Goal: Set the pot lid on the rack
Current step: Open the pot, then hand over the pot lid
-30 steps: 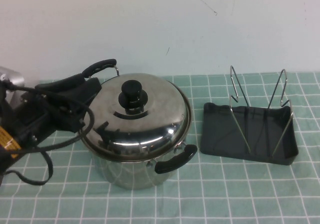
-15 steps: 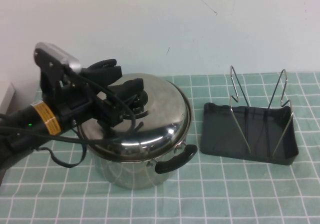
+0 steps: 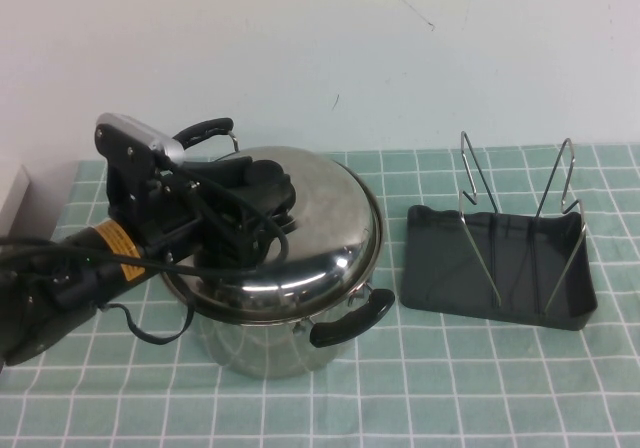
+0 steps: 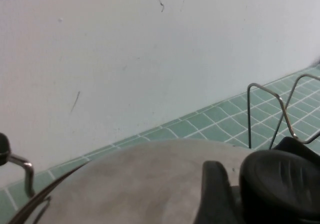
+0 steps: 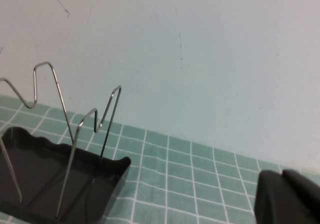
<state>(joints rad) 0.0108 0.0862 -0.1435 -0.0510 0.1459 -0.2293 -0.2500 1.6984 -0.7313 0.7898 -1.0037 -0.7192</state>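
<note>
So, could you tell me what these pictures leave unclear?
- High view: pot lid knob hidden under left gripper.
- Left wrist view: knob cut by the edge; grasp unclear.
- Right gripper: one corner in right wrist view, beside rack.

Left gripper (image 3: 262, 200) covers the pot lid (image 3: 320, 230) centre — knob hidden, finger closure indeterminable. Right gripper (image 5: 287, 198) cut by the right wrist frame edge. Rack (image 5: 47, 176) tray partly cropped there.
</note>
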